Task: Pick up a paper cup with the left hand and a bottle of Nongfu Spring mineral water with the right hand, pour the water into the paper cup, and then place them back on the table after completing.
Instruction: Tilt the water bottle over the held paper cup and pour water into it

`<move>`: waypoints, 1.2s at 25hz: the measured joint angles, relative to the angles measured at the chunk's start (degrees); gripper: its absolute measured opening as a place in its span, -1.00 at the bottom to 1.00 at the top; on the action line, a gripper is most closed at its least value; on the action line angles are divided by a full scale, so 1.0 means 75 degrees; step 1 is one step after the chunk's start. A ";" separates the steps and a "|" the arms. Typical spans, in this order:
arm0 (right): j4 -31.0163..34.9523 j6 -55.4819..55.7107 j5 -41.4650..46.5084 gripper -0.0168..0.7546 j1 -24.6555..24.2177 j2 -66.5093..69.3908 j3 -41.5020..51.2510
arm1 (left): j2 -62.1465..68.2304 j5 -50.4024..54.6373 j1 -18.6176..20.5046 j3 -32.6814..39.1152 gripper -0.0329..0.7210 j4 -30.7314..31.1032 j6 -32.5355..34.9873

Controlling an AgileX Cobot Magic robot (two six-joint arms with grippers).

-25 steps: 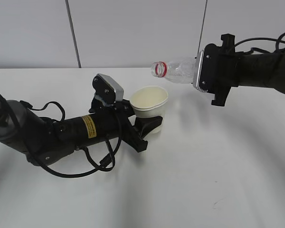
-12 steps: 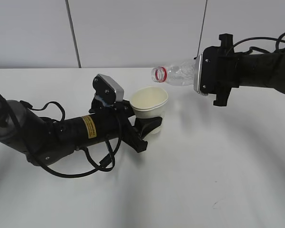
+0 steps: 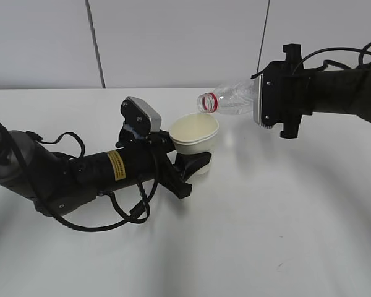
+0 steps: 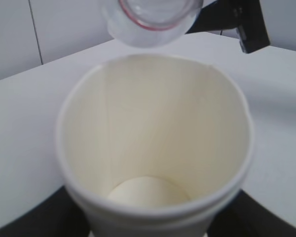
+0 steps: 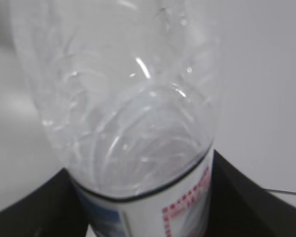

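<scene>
The left hand's gripper (image 3: pixel 188 162) is shut on a white paper cup (image 3: pixel 195 140) and holds it tilted, mouth up and slightly to the left, just above the table (image 3: pixel 266 223). In the left wrist view the cup (image 4: pixel 153 148) fills the frame and looks dry inside. The right hand's gripper (image 3: pixel 266 102) is shut on a clear uncapped bottle (image 3: pixel 232 99) with a red neck ring, held nearly level, its mouth down-left just above the cup's far rim. The bottle mouth (image 4: pixel 150 19) shows over the cup. In the right wrist view the bottle (image 5: pixel 123 108) hides the cup. No water stream shows.
The left arm (image 3: pixel 80 173) with loose black cables lies low over the table's left side. A grey panelled wall (image 3: pixel 173 43) stands behind the table.
The right gripper has tilted the bottle a little further, so its mouth now hangs over the cup's far rim. The left arm and the cup have not moved.
</scene>
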 joint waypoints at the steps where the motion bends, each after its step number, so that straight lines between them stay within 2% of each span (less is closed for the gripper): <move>1: 0.0000 -0.0020 0.0000 0.20 0.0000 0.0000 -0.0015 | 0.0000 0.0000 0.0000 0.0000 0.14 0.0000 0.0000; 30: 0.0000 -0.0811 0.0000 0.20 0.0000 0.0000 -0.0229 | 0.0007 0.0014 0.0000 0.0000 0.14 0.0000 0.0000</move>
